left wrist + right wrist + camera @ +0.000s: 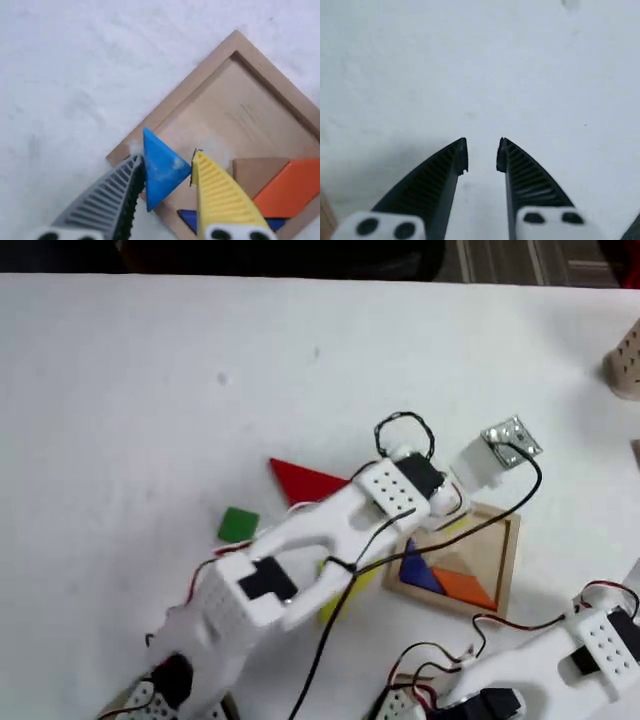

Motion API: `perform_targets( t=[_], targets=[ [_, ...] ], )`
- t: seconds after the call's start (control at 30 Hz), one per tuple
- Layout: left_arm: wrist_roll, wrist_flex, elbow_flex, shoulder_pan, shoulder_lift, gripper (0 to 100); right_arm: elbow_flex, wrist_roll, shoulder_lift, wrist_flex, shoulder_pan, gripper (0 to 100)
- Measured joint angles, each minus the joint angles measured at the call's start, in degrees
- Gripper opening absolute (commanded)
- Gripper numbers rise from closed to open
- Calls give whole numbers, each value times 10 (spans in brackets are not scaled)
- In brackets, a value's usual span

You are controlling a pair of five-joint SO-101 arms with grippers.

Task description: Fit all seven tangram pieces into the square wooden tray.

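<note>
In the left wrist view my left gripper [167, 167] is shut on a light blue triangle [162, 167], holding it over a corner of the square wooden tray [200, 75]. Inside the tray lie an orange piece [290, 187], a tan piece [255, 172] and a dark blue piece [189, 219]. From above, the left arm [400, 490] reaches over the tray [505, 560], where the orange piece [465, 585] and dark blue piece [418, 575] show. A red triangle [300, 480] and a green square [238, 525] lie on the table; a yellow piece [340, 602] peeks from under the arm. My right gripper [482, 152] is open over bare table.
The right arm [590, 645] rests at the table's near right edge with its cables. A wooden object [625, 360] stands at the far right edge. White tabletop [150, 390] stretches wide to the left and back.
</note>
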Motion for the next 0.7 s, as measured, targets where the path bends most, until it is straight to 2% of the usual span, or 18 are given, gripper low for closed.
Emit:
perform_targets(
  t=[0.2, 0.47, 0.7],
  targets=[
    [0, 14, -57, -2, 62, 282, 0, 0, -1, 0, 0, 101],
    [0, 82, -119, -4, 69, 290, 6, 0, -1, 0, 0, 101],
    [0, 283, -264, -34, 47, 290, 11, 0, -1, 0, -8, 101]
  ],
)
